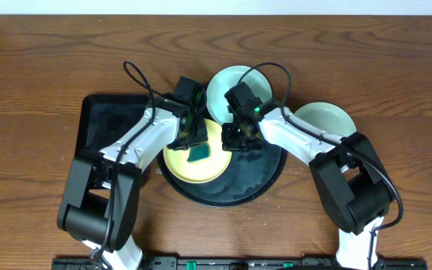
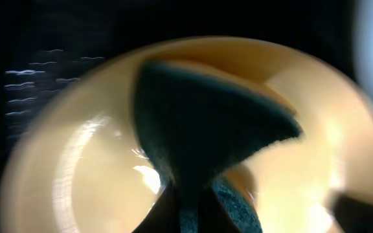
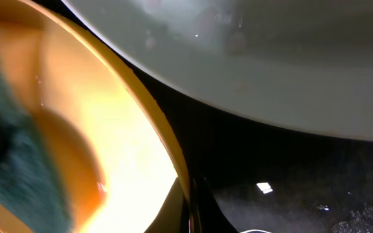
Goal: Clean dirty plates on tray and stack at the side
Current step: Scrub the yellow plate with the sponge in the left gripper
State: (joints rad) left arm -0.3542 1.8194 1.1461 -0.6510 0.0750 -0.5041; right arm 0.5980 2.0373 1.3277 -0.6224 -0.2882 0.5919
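The pale yellow plate (image 1: 193,166) lies on the left part of the round black tray (image 1: 265,176). My left gripper (image 1: 197,142) is shut on a teal sponge (image 1: 199,153) and presses it on the yellow plate (image 2: 76,168); the sponge (image 2: 199,123) shows in the middle of the left wrist view. My right gripper (image 1: 235,139) is shut on the yellow plate's right rim (image 3: 173,158). One mint plate (image 1: 227,86) lies partly on the tray's far edge and shows in the right wrist view (image 3: 271,58). The second mint plate (image 1: 327,118) rests on the table to the right of the tray.
A rectangular black tray (image 1: 107,120) lies left of the round tray, under my left arm. The wooden table (image 1: 396,67) runs all around. Cables loop over both wrists.
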